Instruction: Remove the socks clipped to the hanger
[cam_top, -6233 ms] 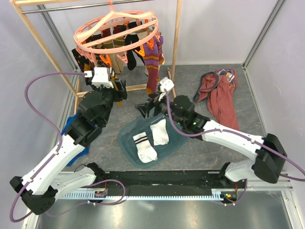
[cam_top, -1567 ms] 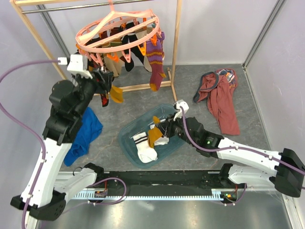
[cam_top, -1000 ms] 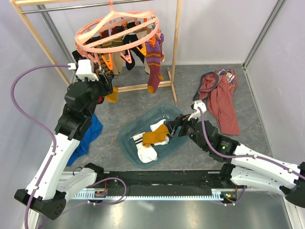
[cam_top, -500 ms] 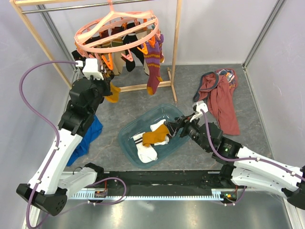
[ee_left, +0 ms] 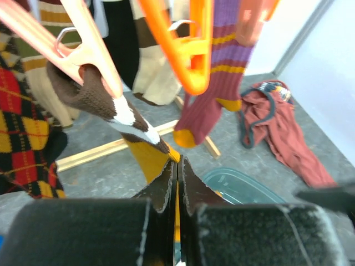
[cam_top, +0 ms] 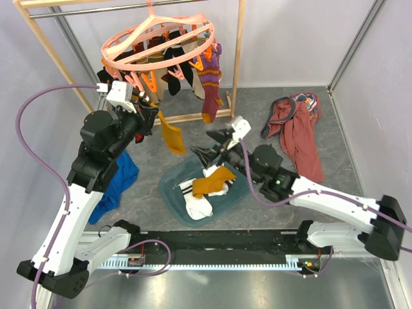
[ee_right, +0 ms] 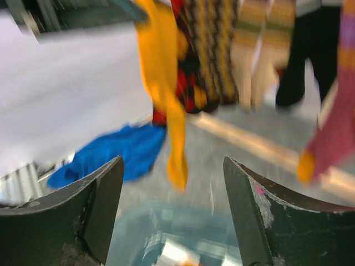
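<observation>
My left pincer (ee_left: 177,166) is clamped shut on the mustard-yellow knitted sock (ee_left: 147,158), just below its brown-and-white cuff. The cuff is pinched in a salmon-pink plastic clip (ee_left: 89,52) dangling from the round pink plastic ring hanger (cam_top: 150,24). My right pincer (cam_top: 210,144) hangs wide open and empty above the teal plastic basin (cam_top: 168,187). The sock looks light, soft and stretchy, so I judge a hold high up near the cuff is best, where the pull works on the clip instead of stretching the fabric.
</observation>
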Controlling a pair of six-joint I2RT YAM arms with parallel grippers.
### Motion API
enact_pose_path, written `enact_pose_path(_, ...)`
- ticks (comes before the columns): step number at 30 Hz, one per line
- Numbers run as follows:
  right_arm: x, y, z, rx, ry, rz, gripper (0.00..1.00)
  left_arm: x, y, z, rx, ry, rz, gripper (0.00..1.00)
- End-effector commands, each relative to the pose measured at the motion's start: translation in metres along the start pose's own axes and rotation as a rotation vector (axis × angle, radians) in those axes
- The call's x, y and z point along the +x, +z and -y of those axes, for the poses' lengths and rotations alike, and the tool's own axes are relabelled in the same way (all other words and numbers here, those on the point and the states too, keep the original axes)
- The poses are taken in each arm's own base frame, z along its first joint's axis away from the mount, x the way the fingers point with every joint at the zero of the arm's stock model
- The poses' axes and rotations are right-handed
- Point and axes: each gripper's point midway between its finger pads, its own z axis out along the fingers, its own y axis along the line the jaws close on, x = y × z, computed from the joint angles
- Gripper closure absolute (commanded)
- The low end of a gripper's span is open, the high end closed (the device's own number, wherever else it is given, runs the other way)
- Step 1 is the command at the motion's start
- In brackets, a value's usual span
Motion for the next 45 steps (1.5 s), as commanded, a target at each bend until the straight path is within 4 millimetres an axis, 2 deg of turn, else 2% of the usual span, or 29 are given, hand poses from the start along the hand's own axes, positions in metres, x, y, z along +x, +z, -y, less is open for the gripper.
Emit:
enact_pose_path(1,-0.063,0.033,-0.022,-0.105,-0.197,0.199,0.17,-0.025,-0.010,0.021,0.087,-0.041,0.036,0.98)
enact_pose_path(7,-0.047,0.093,-0.029,-0.115,-0.254,0.151,0.15,-0.034,-0.011,0.031,0.133,-0.052,0.039,0.98)
enact_pose_path(11,-0.035,0.116,-0.030,-0.111,-0.233,0.128,0.20,-0.038,-0.011,0.034,0.148,-0.057,0.038,0.98)
enact_pose_path(13,-0.030,0.124,-0.031,-0.109,-0.216,0.120,0.33,-0.037,-0.012,0.034,0.148,-0.064,0.035,0.98)
enact_pose_path(14,-0.030,0.126,-0.031,-0.107,-0.202,0.120,0.44,-0.036,-0.014,0.034,0.145,-0.067,0.030,0.98)
enact_pose_path(15,-0.026,0.128,-0.029,-0.099,-0.197,0.110,0.72,-0.036,-0.015,0.033,0.141,-0.069,0.030,0.98)
enact_pose_path(17,-0.024,0.130,-0.025,-0.067,-0.182,0.110,0.97,-0.033,-0.018,0.030,0.119,-0.074,0.019,0.98)
enact_pose_path(18,-0.025,0.131,-0.022,-0.051,-0.170,0.114,1.00,-0.034,-0.020,0.029,0.110,-0.076,0.021,0.97)
enact_pose_path(21,-0.026,0.128,-0.023,-0.052,-0.153,0.120,1.00,-0.035,-0.028,0.015,0.031,-0.074,0.032,0.84)
enact_pose_path(22,-0.026,0.126,-0.023,-0.056,-0.148,0.120,1.00,-0.035,-0.034,0.009,0.002,-0.079,0.043,0.69)
enact_pose_path(25,-0.028,0.125,-0.026,-0.071,-0.135,0.126,1.00,-0.037,-0.042,-0.016,-0.140,-0.087,0.087,0.51)
enact_pose_path(26,-0.029,0.125,-0.027,-0.076,-0.132,0.126,1.00,-0.039,-0.043,-0.026,-0.194,-0.079,0.098,0.49)
enact_pose_path(28,-0.030,0.124,-0.028,-0.078,-0.122,0.129,1.00,-0.046,-0.046,-0.032,-0.229,-0.044,0.109,0.45)
enact_pose_path(30,-0.032,0.124,-0.027,-0.072,-0.116,0.132,1.00,-0.062,-0.050,-0.036,-0.259,-0.026,0.141,0.43)
enact_pose_path(32,-0.033,0.125,-0.028,-0.072,-0.117,0.132,1.00,-0.067,-0.044,-0.045,-0.311,0.001,0.130,0.43)
enact_pose_path(33,-0.031,0.125,-0.027,-0.069,-0.116,0.123,1.00,-0.080,-0.048,-0.045,-0.319,0.003,0.151,0.43)
enact_pose_path(35,-0.034,0.126,-0.028,-0.072,-0.116,0.124,1.00,-0.083,-0.043,-0.048,-0.344,0.006,0.130,0.43)
enact_pose_path(36,-0.033,0.126,-0.029,-0.076,-0.117,0.119,1.00,-0.095,-0.046,-0.047,-0.345,-0.002,0.155,0.43)
enact_pose_path(39,-0.035,0.126,-0.028,-0.073,-0.117,0.122,1.00,-0.107,-0.039,-0.045,-0.337,-0.023,0.161,0.42)
enact_pose_path(45,-0.039,0.125,-0.030,-0.084,-0.119,0.123,1.00,-0.110,-0.020,-0.033,-0.261,-0.020,0.126,0.42)
